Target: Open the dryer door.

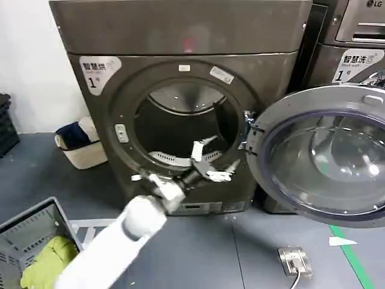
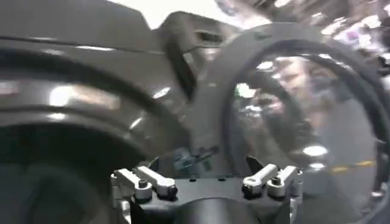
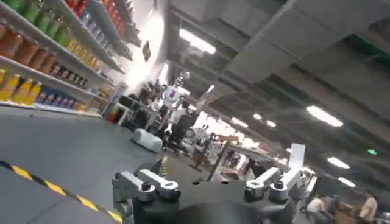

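Observation:
The dryer door (image 1: 328, 158), round with a chrome rim and clear glass, stands swung wide open to the right of the grey-bronze machine marked "1" (image 1: 180, 36). The drum opening (image 1: 180, 129) is exposed. My left gripper (image 1: 215, 160) hovers in front of the lower right of that opening, open, with nothing between its fingers and a short way left of the door's hinge. In the left wrist view the left gripper (image 2: 210, 178) faces the door (image 2: 292, 115) and the machine's front. My right gripper (image 3: 210, 182) points into the room, open and holding nothing.
A grey laundry basket (image 1: 24, 232) with a yellow-green cloth (image 1: 48, 259) sits on the floor at the lower left. A white basket of clothes (image 1: 81, 155) stands beside the dryer. An LG machine (image 1: 355, 36) is behind the open door. A metal floor plate (image 1: 295, 260) lies at the lower right.

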